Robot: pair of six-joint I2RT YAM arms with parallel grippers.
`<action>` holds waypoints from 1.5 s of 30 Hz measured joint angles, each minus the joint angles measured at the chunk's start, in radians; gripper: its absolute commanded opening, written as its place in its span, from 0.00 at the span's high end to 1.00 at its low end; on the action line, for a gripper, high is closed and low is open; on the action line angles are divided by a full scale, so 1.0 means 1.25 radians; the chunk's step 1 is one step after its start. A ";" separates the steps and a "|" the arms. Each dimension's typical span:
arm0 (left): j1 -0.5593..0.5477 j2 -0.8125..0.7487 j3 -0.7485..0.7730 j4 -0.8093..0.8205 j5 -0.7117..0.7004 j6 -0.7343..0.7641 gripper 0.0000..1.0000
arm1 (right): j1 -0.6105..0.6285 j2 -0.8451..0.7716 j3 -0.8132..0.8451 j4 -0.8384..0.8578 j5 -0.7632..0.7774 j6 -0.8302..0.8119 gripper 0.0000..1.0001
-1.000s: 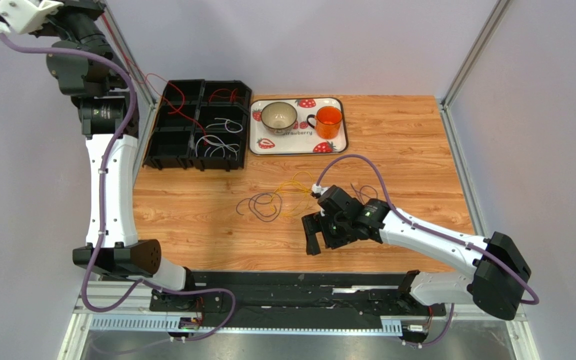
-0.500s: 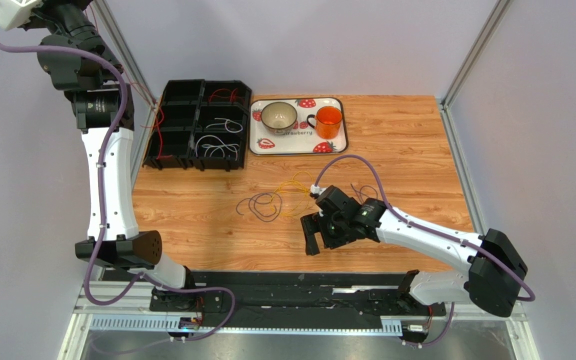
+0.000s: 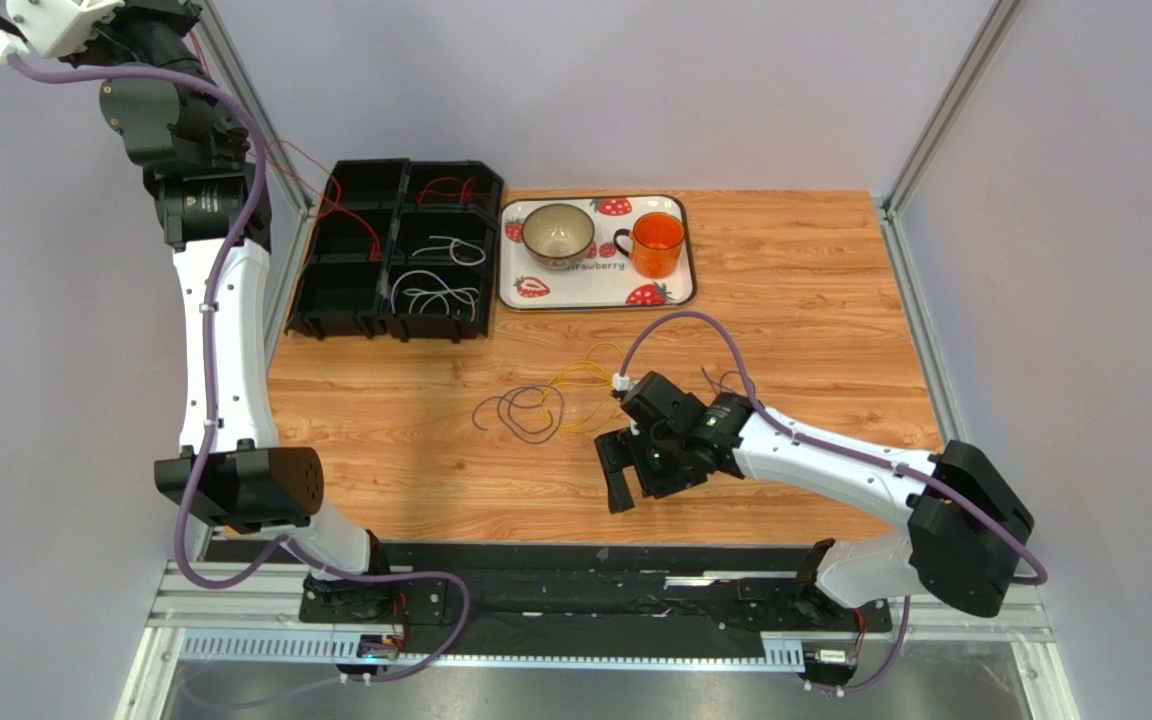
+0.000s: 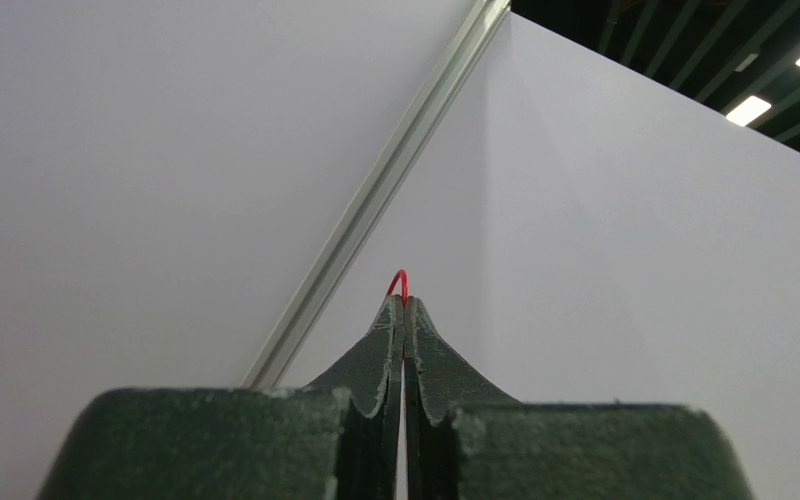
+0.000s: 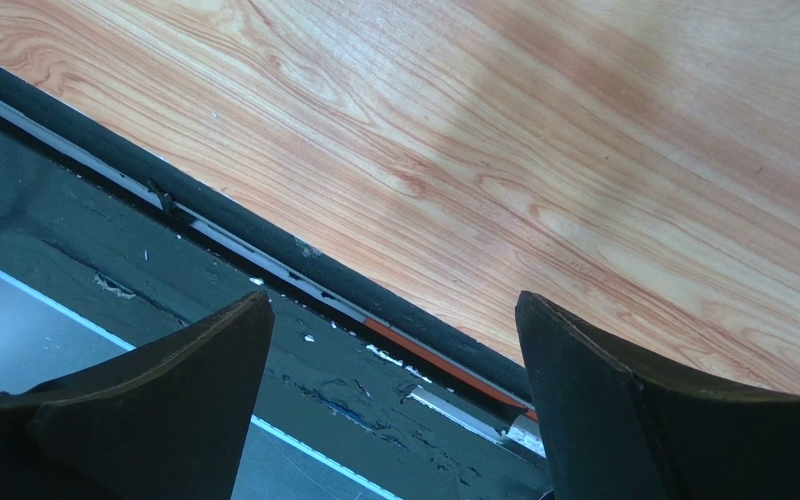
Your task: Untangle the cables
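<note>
**Table** [image 3: 808,300]: wood-grain top filling the middle of the overhead frame.

**Left arm** [image 3: 222,330]: reared up along the left edge, wrist at the upper left corner.

**Right arm** [image 3: 838,465]: stretched low across the lower right, head near lower centre.

**Black organiser** [image 3: 330,285]: compartment box, upper left of the table. White cables [image 3: 440,285] lie coiled in its right-hand cells and red strands in others.

**Strawberry tray** [image 3: 597,275]: just right of the organiser, carrying a bowl [image 3: 557,230] and an orange mug [image 3: 659,240].

**Loose cables, mid-table:** dark purple loop [image 3: 530,408] with yellow strands [image 3: 590,371] just to its upper right. They are close together; I cannot tell whether they cross.

**Red cable** [image 4: 398,281]: a bend peeks above the claw tips. Overhead, its long axis slants from the upper left corner down-right into the organiser.

**Left gripper** [image 4: 404,304]: jaws pinched together on the red cable.

**Right gripper** [image 5: 392,307]: jaws spread wide, holding nothing, hanging over the table's near edge.

**Step, as I judge it:** the red cable is being sorted into the organiser.

**Next move calls for:** lowering the left claw over a cell and letting go without snagging neighbouring strands. The right claw then goes to the purple and yellow cables.
</note>
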 measured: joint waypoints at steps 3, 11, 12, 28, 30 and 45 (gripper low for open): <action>0.012 0.011 0.000 0.000 0.009 -0.005 1.00 | 0.000 0.023 0.011 0.006 -0.002 -0.002 0.09; 0.018 0.019 -0.033 0.023 0.016 -0.005 1.00 | 0.000 0.058 0.028 0.015 -0.009 -0.006 0.09; 0.018 0.014 -0.049 0.029 0.016 -0.005 1.00 | 0.000 0.062 0.031 0.016 -0.009 -0.007 0.09; 0.027 -0.020 -0.186 0.078 0.016 0.021 1.00 | 0.000 0.075 0.037 0.024 -0.026 -0.011 0.09; 0.027 -0.020 -0.216 0.084 0.016 0.023 1.00 | 0.000 0.076 0.037 0.024 -0.026 -0.011 0.09; 0.027 -0.036 -0.332 0.126 -0.010 0.069 1.00 | 0.000 0.090 0.037 0.030 -0.029 -0.016 0.10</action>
